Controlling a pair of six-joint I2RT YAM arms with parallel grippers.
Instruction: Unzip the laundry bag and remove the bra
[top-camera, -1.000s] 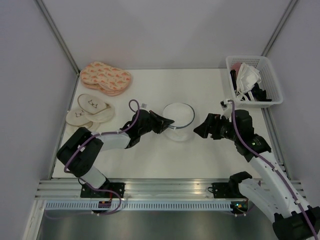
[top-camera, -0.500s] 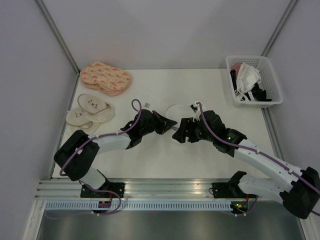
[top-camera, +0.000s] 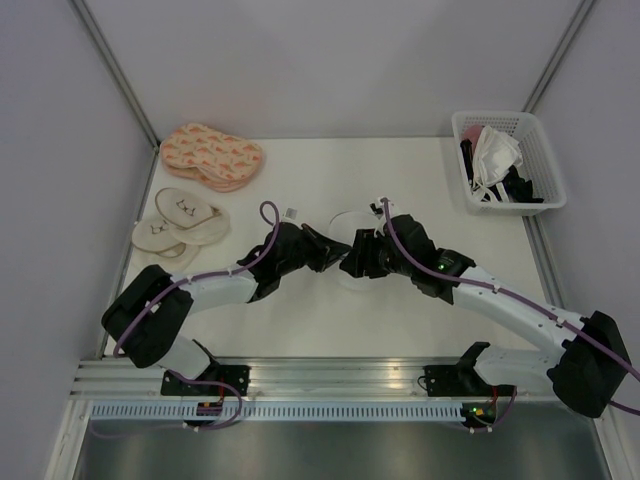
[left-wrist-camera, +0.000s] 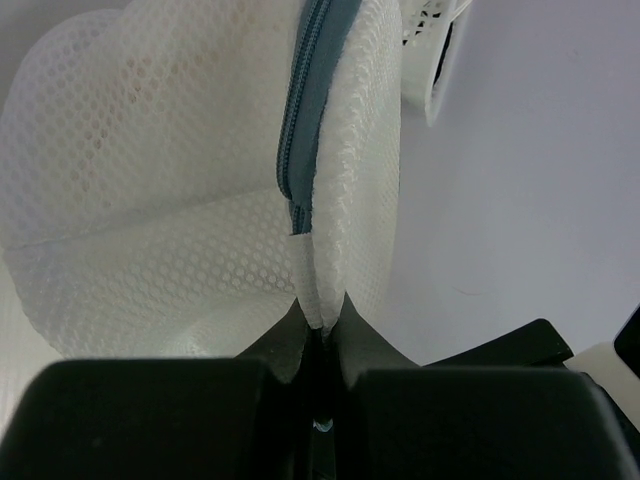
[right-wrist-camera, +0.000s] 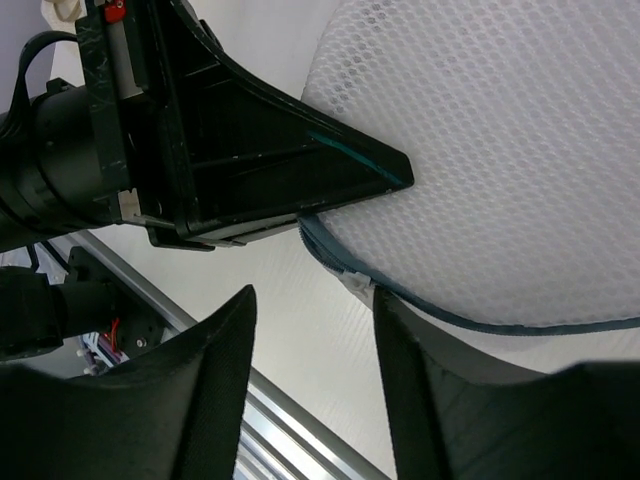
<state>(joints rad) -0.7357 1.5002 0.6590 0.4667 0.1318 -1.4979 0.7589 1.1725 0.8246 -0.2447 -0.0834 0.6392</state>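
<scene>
The laundry bag (top-camera: 352, 222) is a round white mesh pouch with a dark zip line, mid-table between the two arms. My left gripper (top-camera: 338, 245) is shut on the bag's mesh edge (left-wrist-camera: 320, 290) beside the blue-grey zip (left-wrist-camera: 300, 130). My right gripper (top-camera: 352, 262) is open at the bag's near side; in the right wrist view the white zip tab (right-wrist-camera: 358, 283) lies just by the right finger (right-wrist-camera: 420, 370), with the mesh bag (right-wrist-camera: 500, 150) above it. The bra is hidden; a faint pinkish shape shows through the mesh in the left wrist view.
Two cream slippers (top-camera: 180, 222) and a pink patterned pair (top-camera: 212, 155) lie at the left. A white lattice basket (top-camera: 535, 190) with cloth pieces stands at the back right. The aluminium rail (top-camera: 330, 385) runs along the near edge.
My right arm swung left from the right side to the bag and now sits at its near edge by the zip tab. My left gripper stayed on the bag's edge.
</scene>
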